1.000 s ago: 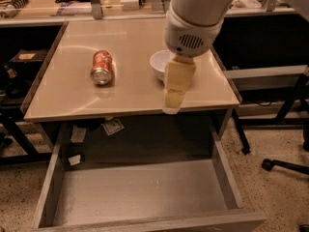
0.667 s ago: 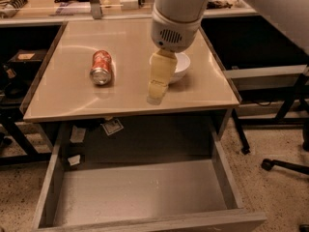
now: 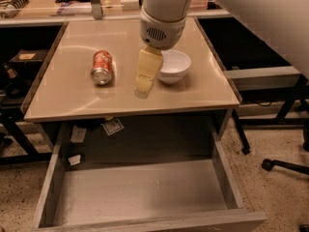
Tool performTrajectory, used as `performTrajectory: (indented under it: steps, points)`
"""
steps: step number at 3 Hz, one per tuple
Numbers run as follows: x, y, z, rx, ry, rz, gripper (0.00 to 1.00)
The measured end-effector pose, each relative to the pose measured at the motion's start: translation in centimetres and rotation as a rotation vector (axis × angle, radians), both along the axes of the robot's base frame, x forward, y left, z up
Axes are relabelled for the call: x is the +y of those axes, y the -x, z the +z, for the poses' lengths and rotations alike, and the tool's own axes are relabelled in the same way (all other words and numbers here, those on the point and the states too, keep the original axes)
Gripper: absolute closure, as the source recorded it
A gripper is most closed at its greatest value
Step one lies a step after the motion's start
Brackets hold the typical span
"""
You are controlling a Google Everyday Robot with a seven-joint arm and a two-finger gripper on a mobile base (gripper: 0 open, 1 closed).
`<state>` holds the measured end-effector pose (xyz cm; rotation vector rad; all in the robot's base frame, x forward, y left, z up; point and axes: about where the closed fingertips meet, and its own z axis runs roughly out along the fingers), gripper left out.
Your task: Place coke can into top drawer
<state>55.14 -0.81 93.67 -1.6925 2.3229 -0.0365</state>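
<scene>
The coke can [image 3: 102, 67], red-orange with a silver end, lies on its side on the left half of the beige table top [image 3: 67, 98]. My gripper [image 3: 143, 86] hangs above the table's middle, to the right of the can and apart from it, with its pale yellow tip well above the surface. It holds nothing that I can see. The top drawer [image 3: 140, 192] is pulled out below the table's front edge; its flat grey bottom is bare.
A white bowl [image 3: 173, 65] stands on the table just right of my gripper, partly behind it. Paper tags [image 3: 112, 126] hang under the table top. A cluttered bench runs along the back. A chair base [image 3: 285, 166] stands on the floor at right.
My gripper has moved left across the table, from in front of the bowl toward the can. The can, bowl and drawer have not moved.
</scene>
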Motion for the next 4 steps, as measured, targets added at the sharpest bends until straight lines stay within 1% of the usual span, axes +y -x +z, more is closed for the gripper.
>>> performTrajectory:
  steps: [1,2,4]
  points:
    - [2.3,-0.6,-2.1,0.017,-0.013,-0.038,0.0]
    - [5.4,-1.3,-3.7,0.072,-0.055,-0.089,0.0]
    - [5.5,-1.3,-3.8,0.066,-0.052,-0.091,0.0]
